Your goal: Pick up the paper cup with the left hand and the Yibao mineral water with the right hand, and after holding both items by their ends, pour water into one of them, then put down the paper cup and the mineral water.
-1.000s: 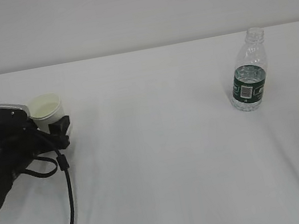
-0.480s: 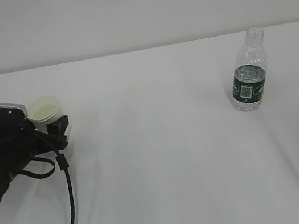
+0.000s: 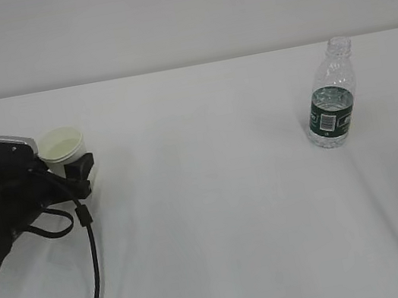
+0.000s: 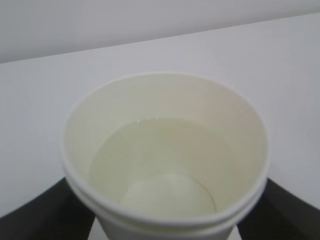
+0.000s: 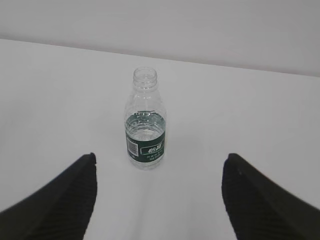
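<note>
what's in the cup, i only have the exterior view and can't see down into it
Observer: The left wrist view looks down into the paper cup; clear water covers its bottom and stands part way up the wall.
Operator: ok and is the left hand clamped on it
Observer: In that view the black fingers of the left hand sit on both sides of the cup low down; whether they press on it I cannot tell.
Operator: where's the right hand, not in my view at all
Observer: The right wrist view shows the right hand open and pulled back, the Yibao mineral water standing upright, uncapped and apart from its fingers.
</note>
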Available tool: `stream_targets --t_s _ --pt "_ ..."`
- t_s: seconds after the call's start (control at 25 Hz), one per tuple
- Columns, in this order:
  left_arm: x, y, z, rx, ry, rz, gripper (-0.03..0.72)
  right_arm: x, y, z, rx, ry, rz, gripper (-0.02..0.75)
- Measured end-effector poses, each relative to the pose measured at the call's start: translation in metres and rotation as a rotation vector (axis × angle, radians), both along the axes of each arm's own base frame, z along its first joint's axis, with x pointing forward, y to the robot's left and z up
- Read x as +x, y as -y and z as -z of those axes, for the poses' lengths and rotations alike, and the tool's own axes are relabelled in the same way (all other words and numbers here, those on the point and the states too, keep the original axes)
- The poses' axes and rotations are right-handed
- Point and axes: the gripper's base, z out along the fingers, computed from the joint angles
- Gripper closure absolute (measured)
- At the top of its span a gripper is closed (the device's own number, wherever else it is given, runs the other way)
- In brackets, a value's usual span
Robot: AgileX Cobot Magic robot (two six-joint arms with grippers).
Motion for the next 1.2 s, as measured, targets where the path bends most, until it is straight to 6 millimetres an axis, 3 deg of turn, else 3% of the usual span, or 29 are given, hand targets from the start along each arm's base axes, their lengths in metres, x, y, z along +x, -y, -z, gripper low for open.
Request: stream_targets --t_s 1.2 --pt "-0.0011 0.0037 -0.0007 0.009 0.005 0.046 0.099 0.0 0.0 0.0 0.004 0.0 0.001 0.148"
